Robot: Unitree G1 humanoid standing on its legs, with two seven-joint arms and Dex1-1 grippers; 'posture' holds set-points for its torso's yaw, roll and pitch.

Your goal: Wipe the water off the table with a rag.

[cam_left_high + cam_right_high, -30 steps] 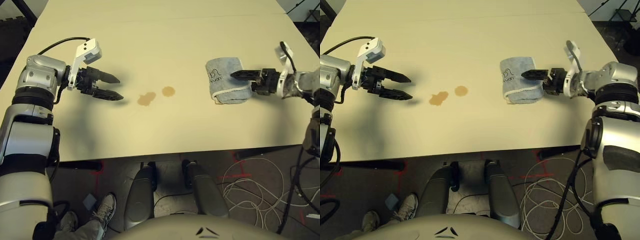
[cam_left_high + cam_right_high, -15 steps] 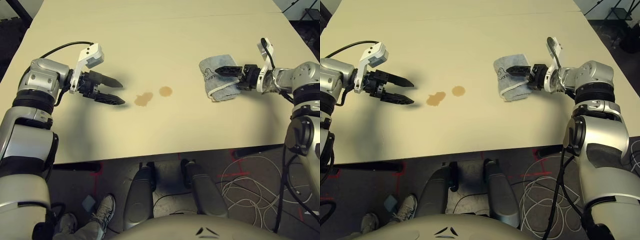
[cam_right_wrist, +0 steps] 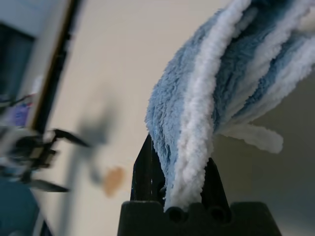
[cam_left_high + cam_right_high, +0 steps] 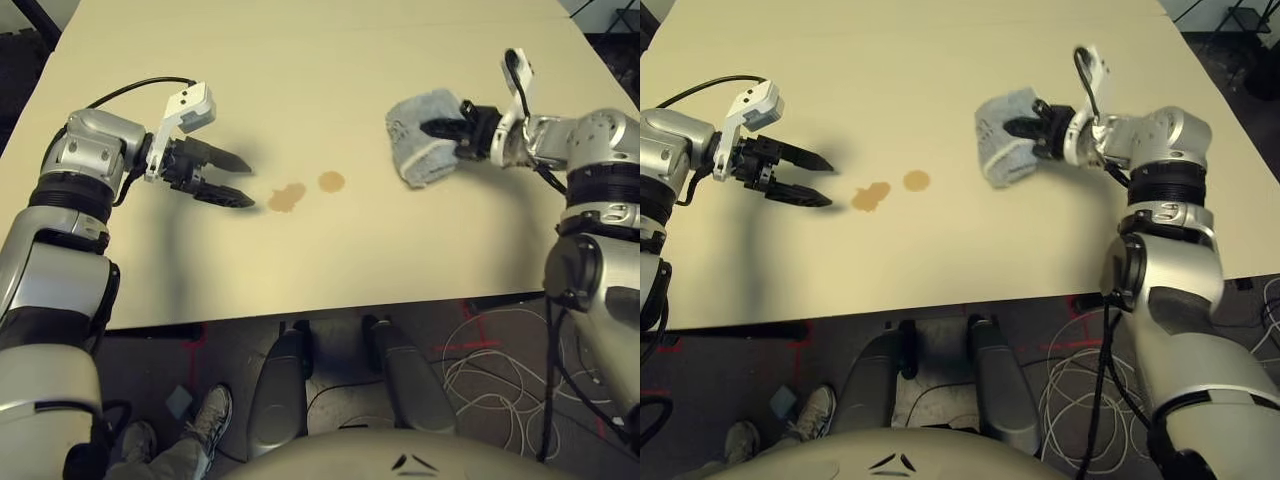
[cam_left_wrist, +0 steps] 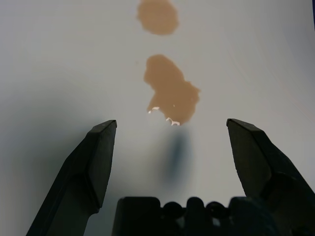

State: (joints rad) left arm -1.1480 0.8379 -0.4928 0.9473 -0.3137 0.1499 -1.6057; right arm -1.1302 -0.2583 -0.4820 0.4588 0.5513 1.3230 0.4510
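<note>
Two tan-brown blotches of water lie mid-table: a round one (image 4: pixel 331 181) and an irregular one (image 4: pixel 288 196), both also in the left wrist view, irregular (image 5: pixel 170 91) and round (image 5: pixel 157 15). My left gripper (image 4: pixel 243 182) hovers open just left of the irregular blotch, its fingers (image 5: pixel 98 157) spread wide. The grey-blue rag (image 4: pixel 420 140) with cream edging is to the right of the water, tilted and raised off the pale table (image 4: pixel 300 80). My right gripper (image 4: pixel 440 130) is shut on the rag (image 3: pixel 197 98), pinching its folded edge.
A faint seam (image 4: pixel 300 27) crosses the far part of the table. The front edge (image 4: pixel 300 315) runs below the blotches. White cables (image 4: pixel 500 370) lie on the floor at the right, and a person's shoe (image 4: pixel 208 420) stands at the lower left.
My right gripper has carried the rag leftward toward the blotches and lifted it, tilting it up off the table. The left gripper has stayed about where it was, still open.
</note>
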